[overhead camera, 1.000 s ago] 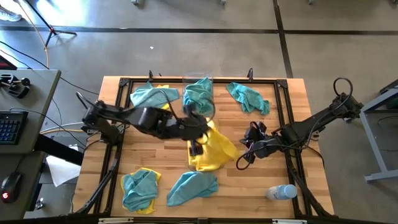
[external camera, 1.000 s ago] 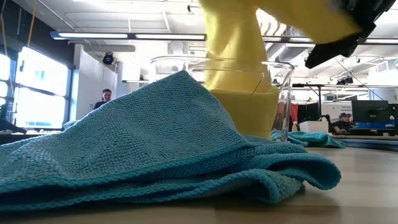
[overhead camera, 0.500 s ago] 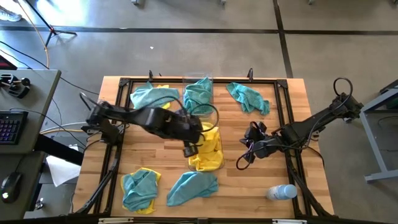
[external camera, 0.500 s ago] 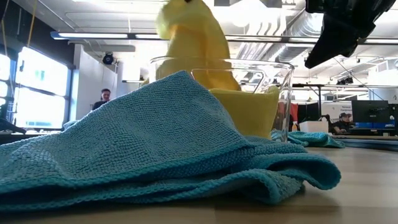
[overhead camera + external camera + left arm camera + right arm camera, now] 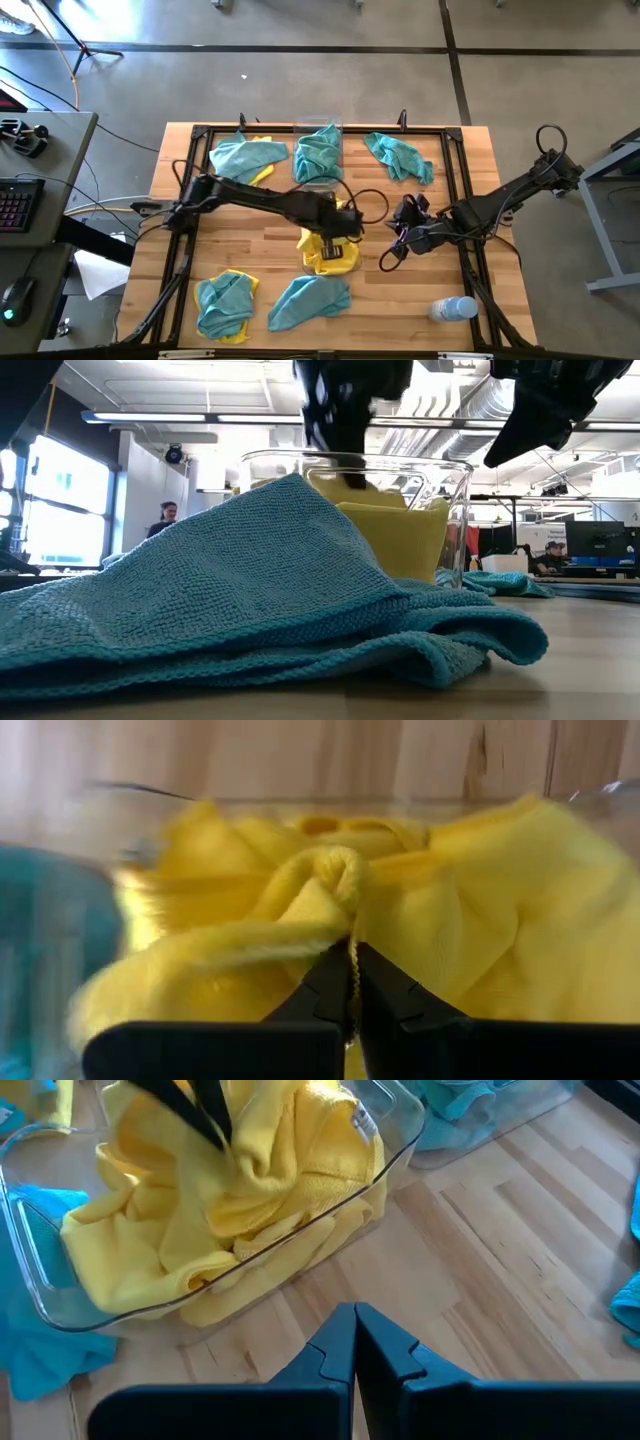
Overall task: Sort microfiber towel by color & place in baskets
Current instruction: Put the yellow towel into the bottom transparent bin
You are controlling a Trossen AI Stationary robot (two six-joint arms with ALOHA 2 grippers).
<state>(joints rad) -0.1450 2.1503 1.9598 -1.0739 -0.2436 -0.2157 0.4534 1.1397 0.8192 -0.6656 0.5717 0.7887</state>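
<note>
A clear basket (image 5: pixel 318 268) at the table's middle holds bunched yellow microfiber towels (image 5: pixel 250 1200). My left gripper (image 5: pixel 352 952) reaches down into it, shut on a yellow towel (image 5: pixel 330 910); the low view shows it (image 5: pixel 350 470) dipping inside the basket's rim (image 5: pixel 450 465). A second clear basket (image 5: pixel 320 128) at the far edge holds teal towels (image 5: pixel 320 155). Loose teal towels lie at the far left (image 5: pixel 245 155), far right (image 5: pixel 400 157), near left (image 5: pixel 225 302) and near middle (image 5: pixel 310 300). My right gripper (image 5: pixel 355 1315) waits shut and empty, right of the yellow basket (image 5: pixel 388 260). My left gripper pinches a thin raised fold of the yellow towel (image 5: pixel 351 942) between its two fingers. The fingers (image 5: pixel 210 1115) come from above, slanting down into the basket. The towel lies bunched on the other yellow cloth inside the basket, slack.
A clear plastic bottle (image 5: pixel 452 308) lies near the table's near right corner. Black frame rails (image 5: pixel 190 200) run along the table's sides. Bare wood shows between the yellow basket and the right gripper (image 5: pixel 480 1280).
My left gripper has come down into the yellow basket and tipped steeper, still shut on the yellow towel. The towel, which hung high and draped over the basket's right side, now lies bunched inside the basket.
</note>
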